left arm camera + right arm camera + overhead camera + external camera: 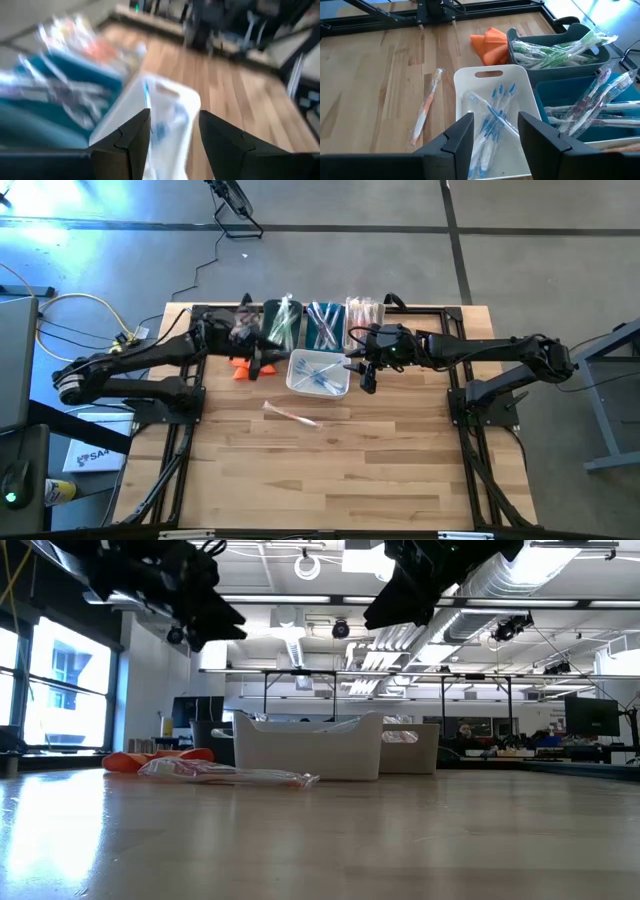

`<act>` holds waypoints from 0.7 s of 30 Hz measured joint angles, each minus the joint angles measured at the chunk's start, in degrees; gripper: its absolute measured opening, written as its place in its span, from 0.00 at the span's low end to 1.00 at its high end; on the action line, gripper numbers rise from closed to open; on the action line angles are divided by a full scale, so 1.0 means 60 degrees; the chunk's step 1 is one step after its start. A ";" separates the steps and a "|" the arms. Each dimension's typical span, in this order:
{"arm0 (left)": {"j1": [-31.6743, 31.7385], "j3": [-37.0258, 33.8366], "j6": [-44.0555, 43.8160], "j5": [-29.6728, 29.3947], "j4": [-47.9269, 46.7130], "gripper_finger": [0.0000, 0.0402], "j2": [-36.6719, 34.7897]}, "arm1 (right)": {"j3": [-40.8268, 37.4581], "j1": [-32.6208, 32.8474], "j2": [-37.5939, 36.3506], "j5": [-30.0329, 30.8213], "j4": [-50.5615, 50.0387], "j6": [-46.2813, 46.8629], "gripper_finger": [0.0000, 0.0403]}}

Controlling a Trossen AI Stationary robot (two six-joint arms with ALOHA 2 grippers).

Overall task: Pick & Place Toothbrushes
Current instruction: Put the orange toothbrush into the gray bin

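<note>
Surface: wooden table (330, 470) is carrying a white bin (492, 125) holding blue toothbrushes (492, 117).
Loose item: an orange toothbrush (426, 110) is lying on the wood beside it.
Left gripper (172, 132): hovering, fingers apart, empty.
Right gripper (495, 137): hovering over the bin, fingers apart, empty.
Hidden: the left wrist view is blurring the bins.

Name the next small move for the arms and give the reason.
Probably the left gripper, open and empty, should swing toward the orange-handled wrapped toothbrush lying alone on the wooden table and descend onto it. It is the only toothbrush outside a bin.
</note>
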 joint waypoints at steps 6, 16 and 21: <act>-0.1553 0.0000 0.0373 -0.1515 -0.2507 0.41 -0.0791 | 0.0000 0.0002 0.0000 0.0000 -0.0001 -0.0045 0.36; -0.3743 0.0000 0.0799 -0.2934 -0.3292 0.41 -0.0894 | 0.0000 0.0002 0.0000 0.0000 -0.0004 -0.0045 0.36; -0.4007 0.0000 0.0883 -0.2921 -0.3299 0.41 -0.0890 | 0.0000 0.0000 0.0000 0.0000 -0.0004 -0.0041 0.36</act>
